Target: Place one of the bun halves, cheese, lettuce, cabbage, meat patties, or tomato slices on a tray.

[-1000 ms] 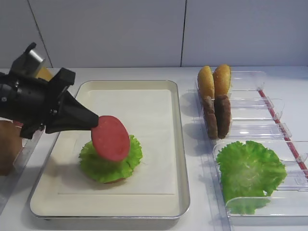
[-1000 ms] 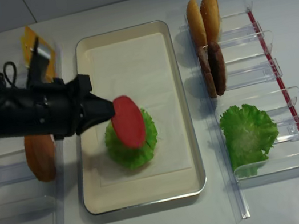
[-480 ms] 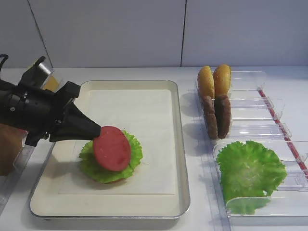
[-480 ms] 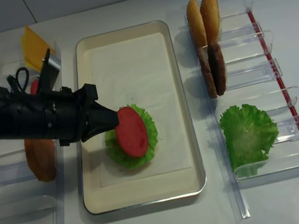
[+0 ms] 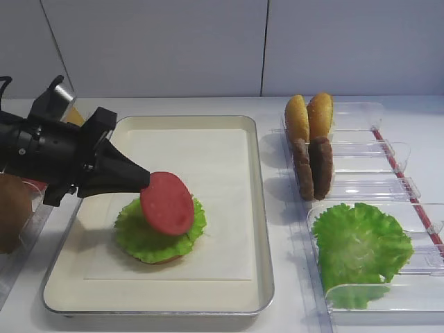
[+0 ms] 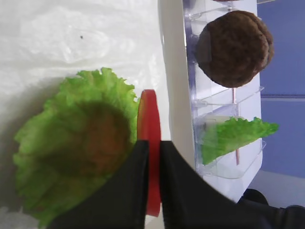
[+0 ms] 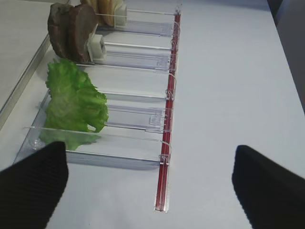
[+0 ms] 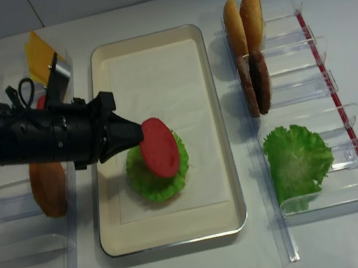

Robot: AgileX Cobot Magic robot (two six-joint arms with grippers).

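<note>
Gripping tomato slice [image 5: 166, 202] by edge, left gripper [image 5: 142, 184]; disc tilted, seemingly just above lettuce [image 5: 149, 232].

White table [image 5: 291, 316], cream tray [image 5: 260, 208] at centre, clear plastic bins [image 5: 388, 182] either side

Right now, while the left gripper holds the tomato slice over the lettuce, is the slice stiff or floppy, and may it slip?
The tomato slice, pinched only at one edge by the left gripper, stays flat, so it is probably stiff. Its smooth surface could make it slippery. Set on the ruffled lettuce, it may sit tilted.
</note>
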